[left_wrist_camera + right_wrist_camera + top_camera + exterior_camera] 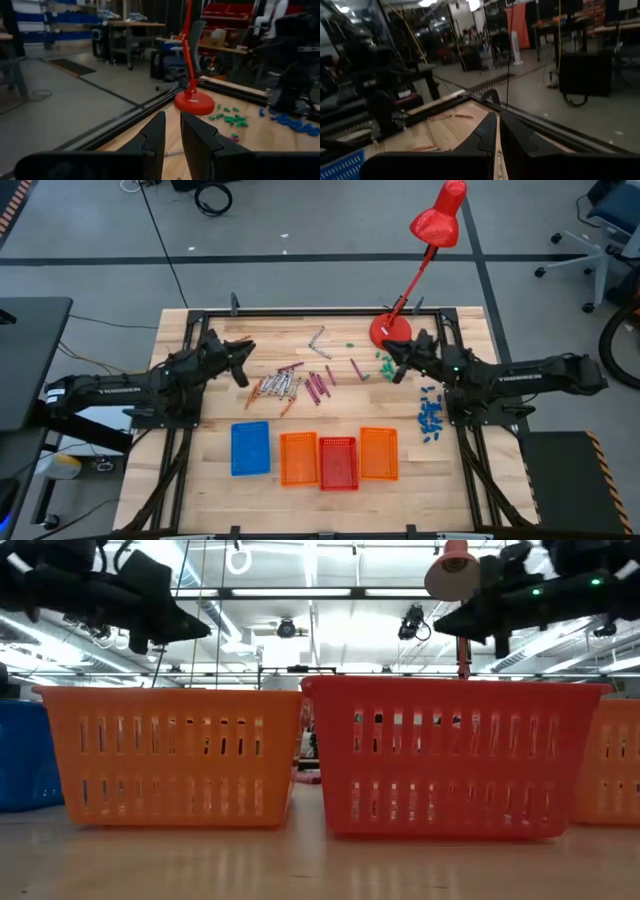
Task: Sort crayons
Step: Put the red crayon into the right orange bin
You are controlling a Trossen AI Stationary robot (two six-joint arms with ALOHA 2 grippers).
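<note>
Several crayons (290,385), orange, grey-white, magenta and red, lie scattered flat on the wooden table's middle; a few more lie farther back (320,343). My left gripper (248,352) hovers above the table just left of the pile, pointing level toward the right. In the left wrist view its fingers (172,116) stand a narrow gap apart with nothing between them. My right gripper (388,360) hovers right of the pile, near the lamp base, pointing level toward the left. It is shut and empty (498,116).
Near the front edge stand a blue tray (251,448), an orange tray (298,458), a red tray (338,463) and another orange tray (379,453). A red desk lamp (390,330) stands at the back right. Teal bits (384,362) and blue bits (431,418) lie at the right.
</note>
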